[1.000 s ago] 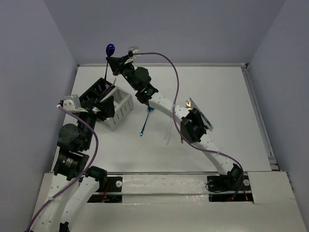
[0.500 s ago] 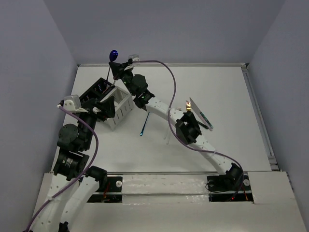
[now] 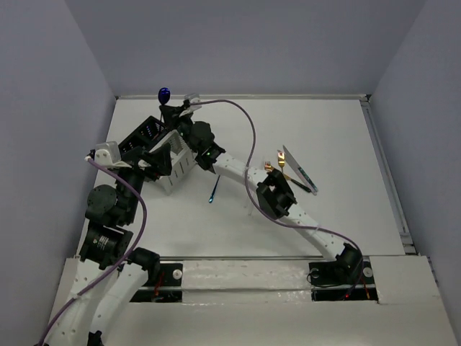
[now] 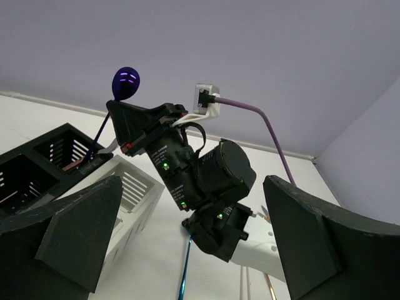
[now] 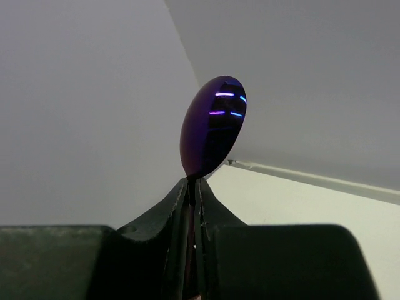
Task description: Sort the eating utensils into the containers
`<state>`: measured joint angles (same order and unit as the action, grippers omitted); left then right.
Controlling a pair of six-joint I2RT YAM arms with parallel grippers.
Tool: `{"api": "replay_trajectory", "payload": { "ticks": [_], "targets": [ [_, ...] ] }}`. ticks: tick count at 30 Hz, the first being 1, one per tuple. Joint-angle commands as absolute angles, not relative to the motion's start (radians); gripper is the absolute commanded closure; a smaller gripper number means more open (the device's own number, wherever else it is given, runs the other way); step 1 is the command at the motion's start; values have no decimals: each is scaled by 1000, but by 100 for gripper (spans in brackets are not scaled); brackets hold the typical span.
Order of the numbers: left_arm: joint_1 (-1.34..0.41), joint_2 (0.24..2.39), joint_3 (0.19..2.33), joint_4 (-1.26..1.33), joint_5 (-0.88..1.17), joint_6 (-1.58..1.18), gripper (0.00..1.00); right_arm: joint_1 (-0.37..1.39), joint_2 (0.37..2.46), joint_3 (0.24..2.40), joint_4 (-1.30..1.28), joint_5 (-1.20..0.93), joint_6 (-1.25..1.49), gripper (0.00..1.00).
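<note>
- Right wrist cam is basically all purple spoon (image 5: 214, 125): bowl up, shiny, with the right tool (image 5: 194, 190) pinched tight on the handle right under the bowl. From this angle you get no sense of where it sits over the bench (image 3: 338, 137).
- Left wrist cam fills that in. The spoon stands nearly upright, bowl on top, and its handle runs down toward the black caddy (image 4: 37, 172). I can't tell if the tip is actually inside a compartment or just above the rim.
- Same cam shows the white caddy (image 4: 134, 187) just beside the black one, on its right. The left tool (image 4: 192, 184) is wide open here, nothing between its fingers, held high in front of both caddies.
- Top view is the only one that gives the layout. Both caddies sit at the far left of the bench, the right arm reaches across to them, and the left tool is right next to the white caddy.
- Some things are only clear from the top. A blue spoon (image 3: 215, 189) lies flat just right of the white caddy. A gold fork (image 3: 279, 164) and a knife (image 3: 299, 168) lie together further right, well apart from the caddies.
</note>
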<state>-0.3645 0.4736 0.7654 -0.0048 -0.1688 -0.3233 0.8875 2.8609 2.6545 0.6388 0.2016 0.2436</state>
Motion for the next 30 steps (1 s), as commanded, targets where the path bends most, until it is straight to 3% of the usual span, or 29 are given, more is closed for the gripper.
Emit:
{"api": "replay_trajectory", "payload": {
  "ticks": [1,2,8,18,24,30],
  "targets": [
    [-367,460,785,40,-161,-318,1,913,2829,2631,733,181,196,78],
    [-367,460,785,41,-161,-319,1,913,2823,2622,733,175,195,66],
    [-348,453,785,46,-158,-321,1,922,2740,2547,716,121,170,38],
    [-339,448,784,48,-196,-319,1,922,2535,2340,676,22,196,13],
    [-339,488,790,48,-164,-340,5,913,2263,2029,684,18,218,9],
    [-339,592,850,3,-55,-388,13,815,1864,1484,649,159,310,21]
  ]
}}
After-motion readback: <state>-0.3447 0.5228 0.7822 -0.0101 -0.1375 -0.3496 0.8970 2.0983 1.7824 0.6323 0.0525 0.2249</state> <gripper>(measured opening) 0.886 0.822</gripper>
